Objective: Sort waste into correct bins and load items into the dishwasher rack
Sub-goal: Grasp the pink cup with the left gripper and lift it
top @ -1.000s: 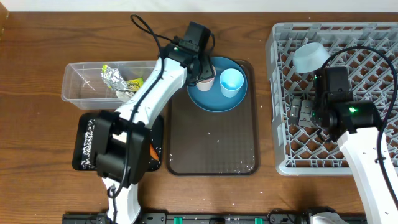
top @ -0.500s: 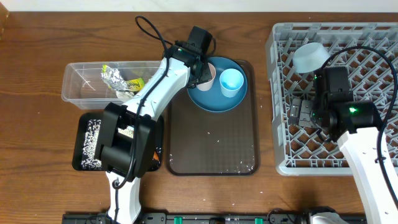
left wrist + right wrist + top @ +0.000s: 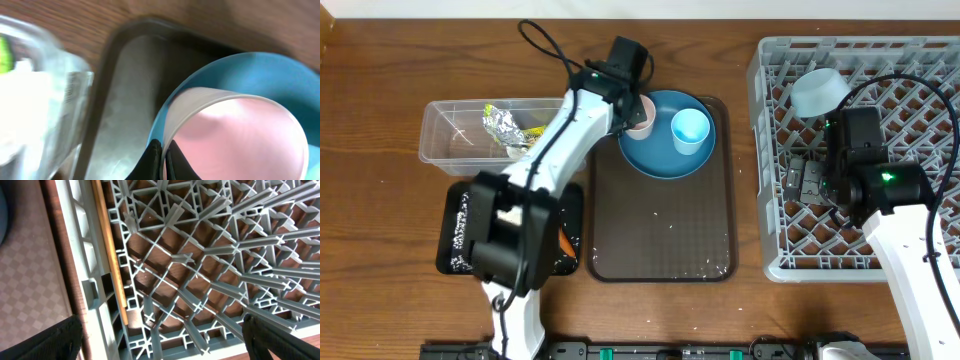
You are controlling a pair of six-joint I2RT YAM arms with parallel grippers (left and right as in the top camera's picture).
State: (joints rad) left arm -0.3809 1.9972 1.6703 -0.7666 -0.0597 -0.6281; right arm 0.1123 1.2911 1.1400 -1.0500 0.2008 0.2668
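The pale-pink cup is clamped by the left gripper: its thin wall is pinched between the two nearly closed fingers, one inside the rim and one outside. In the overhead view the cup is seen at the 10 o'clock edge of the dark-blue plate; whether it rests on the plate or is raised off it cannot be told. The light-blue cup is stood upright at the plate's 3 o'clock side, apart from the pink one. The plate is carried at the 12 o'clock end of the brown serving tray.

At 9 o'clock from the plate, the crumpled foil and the yellow-green wrapper are held in the clear tub. Rice grains are scattered in the black tray at 6 o'clock from the tub.

The right gripper is held wide open above the grey rack, nothing between its fingers. The pale-blue bowl is seated near the rack's 11 o'clock corner.
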